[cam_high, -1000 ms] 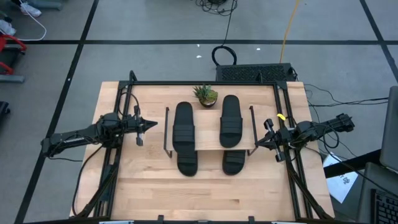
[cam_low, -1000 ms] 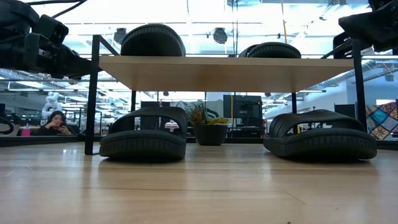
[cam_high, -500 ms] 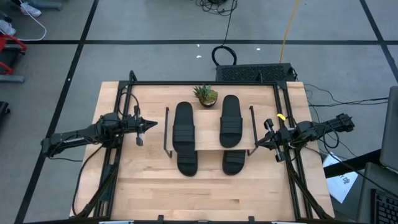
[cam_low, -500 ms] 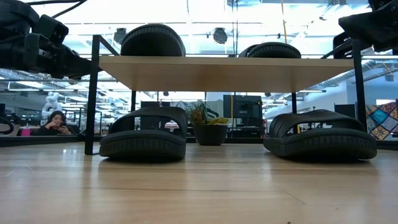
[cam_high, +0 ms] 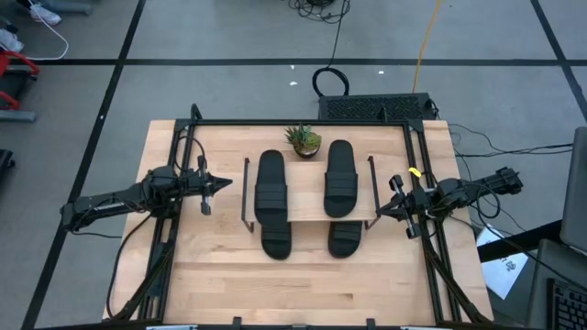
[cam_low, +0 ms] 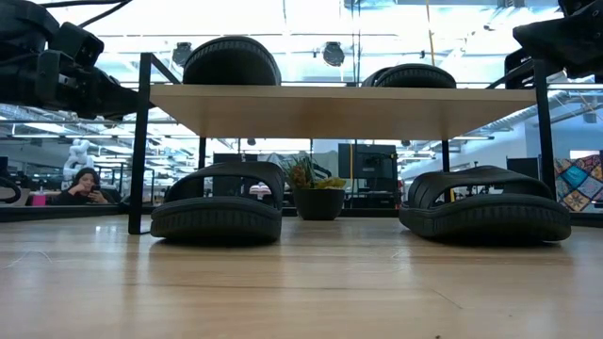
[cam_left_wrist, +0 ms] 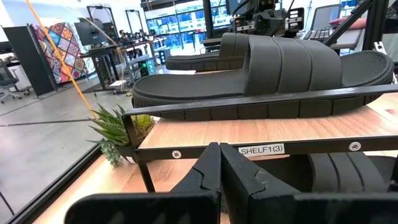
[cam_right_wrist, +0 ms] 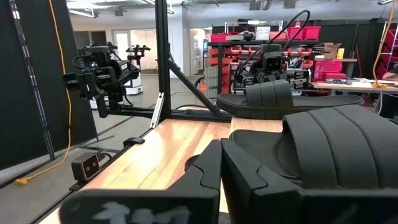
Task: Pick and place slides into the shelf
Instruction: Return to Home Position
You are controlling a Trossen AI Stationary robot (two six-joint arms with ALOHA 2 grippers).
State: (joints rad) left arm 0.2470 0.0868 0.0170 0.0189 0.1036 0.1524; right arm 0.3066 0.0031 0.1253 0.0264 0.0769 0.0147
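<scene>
The shelf (cam_high: 307, 188) stands in the middle of the table (cam_high: 229, 284), and all four slides are with it. The left top slide (cam_high: 271, 186) and the right top slide (cam_high: 340, 177) lie side by side on the plank, apart from each other. The left lower slide (cam_high: 276, 240) and the right lower slide (cam_high: 345, 238) sit on the tabletop underneath, their ends poking out past the plank's near edge. From table height each lower slide rests flat below the plank, the left one just inside the left black frame post. A small potted plant (cam_high: 304, 140) sits at the far side, between the two columns of slides. The left gripper (cam_high: 222, 182) hangs off to the left of the shelf, pointing at it, apart from the frame. Its fingers (cam_left_wrist: 208, 171) are pressed together with nothing between them. The right gripper (cam_high: 380, 210) hangs just beside the right frame, near the plank's near corner. Its fingers (cam_right_wrist: 208, 171) are likewise closed up and empty. A label (cam_left_wrist: 261, 149) reading SHELF1(3) shows on the shelf's side rail. Far back in the room a person (cam_low: 85, 185) sits.
</scene>
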